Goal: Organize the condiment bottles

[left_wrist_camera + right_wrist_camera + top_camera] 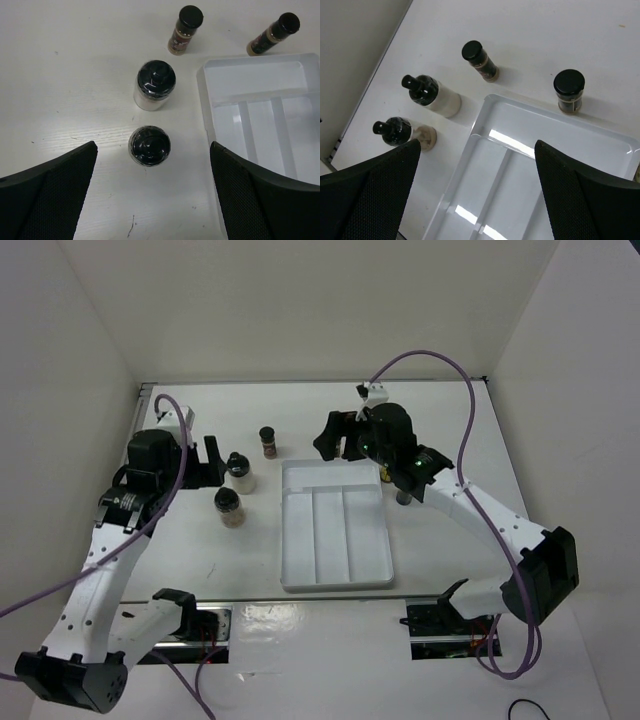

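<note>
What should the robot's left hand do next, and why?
Probably ease the left gripper toward the nearest squat jar until it sits around it. The gripper is open, the left wrist view shows the jar standing upright, centred between the two fingers, and the white tray beside it holds no bottles yet.

1. The tray [335, 540] lies lengthwise at the middle of the table [230, 560].
2. Two squat jars stand off its 9 to 10 o'clock side: the far jar [240, 472], with the near jar [228, 508] at its 7 o'clock.
3. A small bottle [268, 441] stands at the tray's 11 o'clock, behind both jars.
4. A second small bottle [568, 90] stands at 12 o'clock, just beyond the tray's far rim.
</note>
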